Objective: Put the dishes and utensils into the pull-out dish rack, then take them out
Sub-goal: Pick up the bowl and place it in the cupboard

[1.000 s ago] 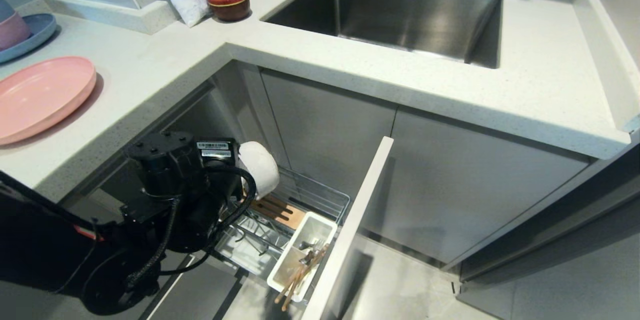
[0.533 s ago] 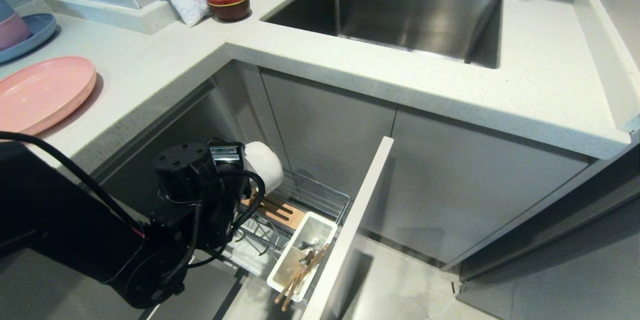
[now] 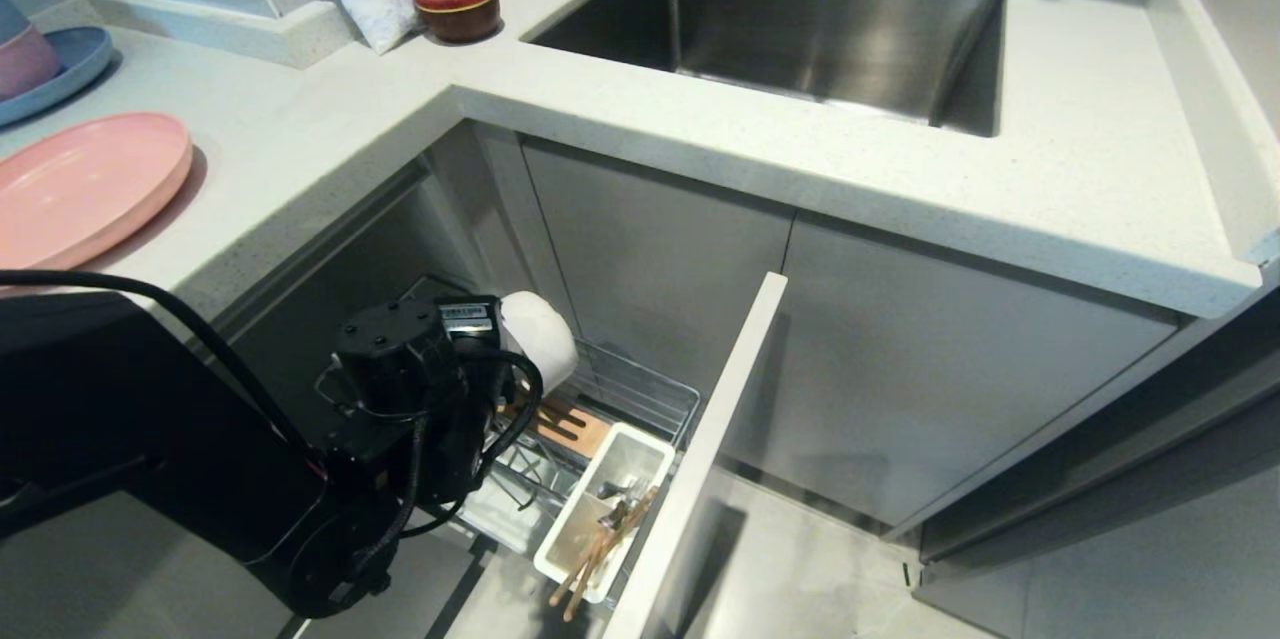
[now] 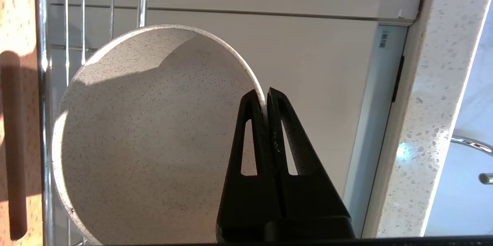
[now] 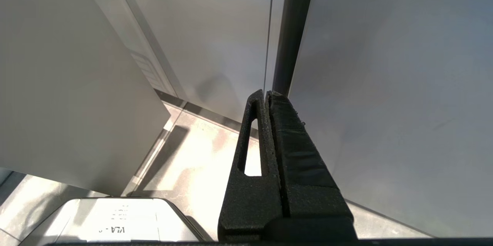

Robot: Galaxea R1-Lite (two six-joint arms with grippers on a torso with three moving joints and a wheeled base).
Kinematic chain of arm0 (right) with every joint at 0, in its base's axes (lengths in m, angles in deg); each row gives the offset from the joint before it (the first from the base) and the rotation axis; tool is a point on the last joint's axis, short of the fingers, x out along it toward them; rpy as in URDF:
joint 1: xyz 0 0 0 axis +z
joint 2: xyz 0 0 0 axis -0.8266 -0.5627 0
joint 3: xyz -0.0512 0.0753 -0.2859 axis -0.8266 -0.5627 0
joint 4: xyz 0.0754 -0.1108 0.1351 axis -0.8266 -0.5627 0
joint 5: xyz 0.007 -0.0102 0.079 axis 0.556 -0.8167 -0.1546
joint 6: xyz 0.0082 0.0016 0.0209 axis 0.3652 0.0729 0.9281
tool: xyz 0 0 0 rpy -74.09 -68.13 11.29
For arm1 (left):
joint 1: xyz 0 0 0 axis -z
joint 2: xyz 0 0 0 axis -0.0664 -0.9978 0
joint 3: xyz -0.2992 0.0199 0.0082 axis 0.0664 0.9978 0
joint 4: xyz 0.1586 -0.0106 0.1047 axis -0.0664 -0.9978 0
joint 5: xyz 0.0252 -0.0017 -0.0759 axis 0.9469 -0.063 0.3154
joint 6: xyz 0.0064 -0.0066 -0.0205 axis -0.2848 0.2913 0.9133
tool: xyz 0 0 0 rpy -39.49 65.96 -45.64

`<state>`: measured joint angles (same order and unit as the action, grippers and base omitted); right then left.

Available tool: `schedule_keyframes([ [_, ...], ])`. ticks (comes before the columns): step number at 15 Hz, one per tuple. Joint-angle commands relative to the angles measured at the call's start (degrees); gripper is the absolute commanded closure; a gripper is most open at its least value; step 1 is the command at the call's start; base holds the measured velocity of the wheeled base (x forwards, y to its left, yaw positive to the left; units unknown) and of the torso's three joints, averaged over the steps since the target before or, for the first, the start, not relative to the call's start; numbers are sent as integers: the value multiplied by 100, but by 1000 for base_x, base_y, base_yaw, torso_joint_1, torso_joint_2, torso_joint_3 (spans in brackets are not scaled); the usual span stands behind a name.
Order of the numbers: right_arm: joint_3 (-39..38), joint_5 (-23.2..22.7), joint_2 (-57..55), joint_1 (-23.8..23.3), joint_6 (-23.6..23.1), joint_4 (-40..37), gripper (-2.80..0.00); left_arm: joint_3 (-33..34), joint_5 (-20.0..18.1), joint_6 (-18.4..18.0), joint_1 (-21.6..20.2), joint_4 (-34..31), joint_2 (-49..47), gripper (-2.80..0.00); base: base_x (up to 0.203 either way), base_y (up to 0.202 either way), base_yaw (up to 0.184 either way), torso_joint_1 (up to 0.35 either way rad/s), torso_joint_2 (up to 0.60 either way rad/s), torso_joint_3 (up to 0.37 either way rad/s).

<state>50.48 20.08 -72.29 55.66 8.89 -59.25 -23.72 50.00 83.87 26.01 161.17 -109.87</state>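
Black left gripper [image 4: 265, 94] was clamped on the rim of the cream-white bowl [image 4: 154, 138], one finger inside the wall, one outside, pinched tight. In the head view the bowl [image 3: 540, 339] sat on edge at the tip of the gripper, over the back end of the pull-out dish rack [image 3: 640, 394], low inside the open cabinet bay.

Just below the gripper: the slotted wooden strip [image 3: 565, 424], with chrome wires either side. Can't tell whether the bowl touched the strip or the wires; the arm blocked that spot.

A bit further out from the gripper, toward the pale-grey front panel [image 3: 700, 449]: the white cutlery tray [image 3: 610, 494] with the chopsticks [image 3: 595, 554] leaning out of it, and metal cutlery [image 3: 615, 491] inside, too small to split into fork and spoon.

Well away and above, on the counter: the pink plate [image 3: 80, 189], not in the rack.

Right gripper [image 5: 265, 96] was parked, fingers pressed together on nothing, facing cabinet fronts and floor.

My read: mid bowl step. It was going in, with the arm lowering it. The next move needs the rim lined up with a slot or wire gap, then lowered until seated before letting go. The rim pinch is thin, so watch for the bowl swinging.
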Motion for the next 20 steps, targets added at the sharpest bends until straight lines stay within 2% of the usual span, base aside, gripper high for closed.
schedule_keyframes([
  [1, -9, -2, 21, 1, 0, 0, 0, 26, 22, 75, 15, 44, -88, 0, 0, 0, 0, 0, 0, 0],
  [9, -9, -1, 21, 1, 0, 0, 0, 59, 66, 164, 147, 62, -310, 0, 0, 0, 0, 0, 0, 0],
  [14, -9, 6, 21, 1, 0, 0, 0, 111, 75, 160, 191, 597, -493, 0, 0, 0, 0, 0, 0, 0],
  [20, -9, 6, 21, 1, 0, 0, 0, 131, 155, 178, 191, 680, -566, 0, 0, 0, 0, 0, 0, 0],
])
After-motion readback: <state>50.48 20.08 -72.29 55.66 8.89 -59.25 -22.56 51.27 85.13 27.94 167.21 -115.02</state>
